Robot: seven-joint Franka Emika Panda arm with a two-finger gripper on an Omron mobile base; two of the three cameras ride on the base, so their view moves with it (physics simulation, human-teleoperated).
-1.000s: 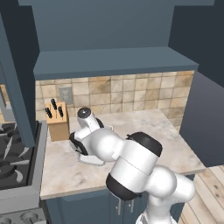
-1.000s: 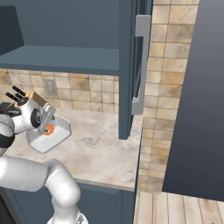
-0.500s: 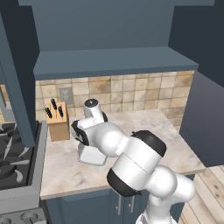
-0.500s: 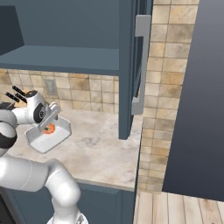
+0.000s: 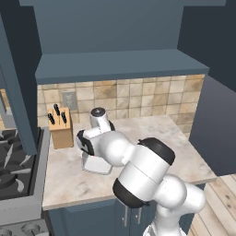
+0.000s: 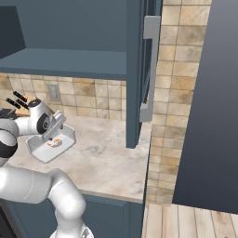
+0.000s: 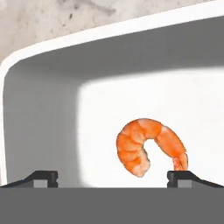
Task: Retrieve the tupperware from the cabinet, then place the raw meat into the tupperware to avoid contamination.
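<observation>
Near the worktop's [image 6: 107, 153] left rear corner, the small curled orange shrimp [image 7: 148, 146] lies in the shallow white rectangular tupperware [image 7: 39, 131]; soft, slippery, best pinched across its thick curl. Fingers [image 7: 41, 178] are spread, released.

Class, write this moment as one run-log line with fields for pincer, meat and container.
pincer: open, empty, above tupperware | raw meat: lying inside tupperware | tupperware: on counter beside knife block
</observation>
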